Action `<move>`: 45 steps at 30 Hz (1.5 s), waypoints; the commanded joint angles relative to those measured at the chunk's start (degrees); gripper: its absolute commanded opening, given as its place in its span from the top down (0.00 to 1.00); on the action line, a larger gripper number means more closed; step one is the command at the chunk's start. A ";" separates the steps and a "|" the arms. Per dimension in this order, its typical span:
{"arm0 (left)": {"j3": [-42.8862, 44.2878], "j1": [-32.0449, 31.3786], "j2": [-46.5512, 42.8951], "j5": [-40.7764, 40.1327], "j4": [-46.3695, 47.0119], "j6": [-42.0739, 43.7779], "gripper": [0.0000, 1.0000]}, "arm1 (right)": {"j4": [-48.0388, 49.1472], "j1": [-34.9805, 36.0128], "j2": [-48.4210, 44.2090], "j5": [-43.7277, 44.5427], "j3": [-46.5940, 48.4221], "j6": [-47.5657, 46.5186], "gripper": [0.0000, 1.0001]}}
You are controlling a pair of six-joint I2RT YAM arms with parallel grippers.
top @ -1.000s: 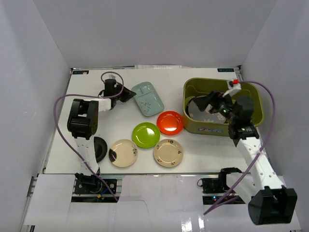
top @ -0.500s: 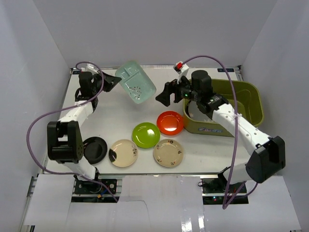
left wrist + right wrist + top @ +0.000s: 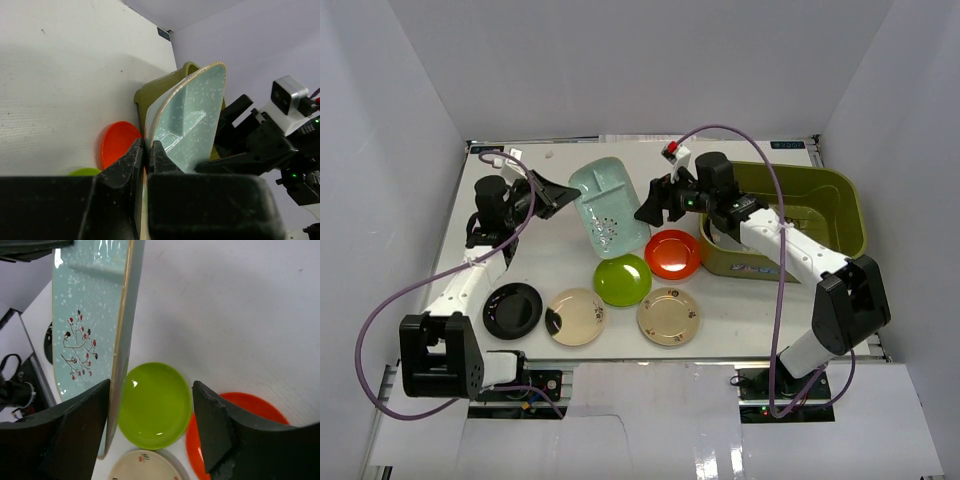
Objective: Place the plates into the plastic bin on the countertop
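My left gripper (image 3: 556, 196) is shut on the near edge of the pale teal oblong plate (image 3: 608, 205), holding it raised and tilted above the countertop (image 3: 520, 255). In the left wrist view its fingers (image 3: 131, 159) pinch the plate's rim (image 3: 192, 125). My right gripper (image 3: 648, 206) is open at the plate's other side. In the right wrist view the plate's rim (image 3: 122, 340) stands between the fingers, close to the left finger (image 3: 82, 425), with a wide gap to the right one. The olive plastic bin (image 3: 840, 190) is at the right.
On the countertop lie an orange-red plate (image 3: 672, 253), a lime green plate (image 3: 623, 279), two cream plates (image 3: 577, 316) (image 3: 668, 316) and a black plate (image 3: 513, 308). Pale grey walls close in the table. Purple cables loop from both arms.
My right gripper left the bin, swung left to the raised teal plate and narrowed its jaws a little. My left arm lifted the teal plate off the table and tilted it.
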 commanded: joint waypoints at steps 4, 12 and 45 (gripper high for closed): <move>-0.96 -2.52 -6.03 1.53 2.84 -0.86 1.00 | 7.31 3.04 -1.32 -0.50 -4.03 4.04 0.50; -0.62 -3.67 -8.85 0.74 -3.21 3.26 0.91 | 11.36 2.69 -9.30 6.86 -8.07 7.12 0.92; -9.40 -26.87 -10.69 -32.57 -21.14 17.07 0.31 | 3.72 -38.53 -23.55 22.79 -30.14 8.62 0.40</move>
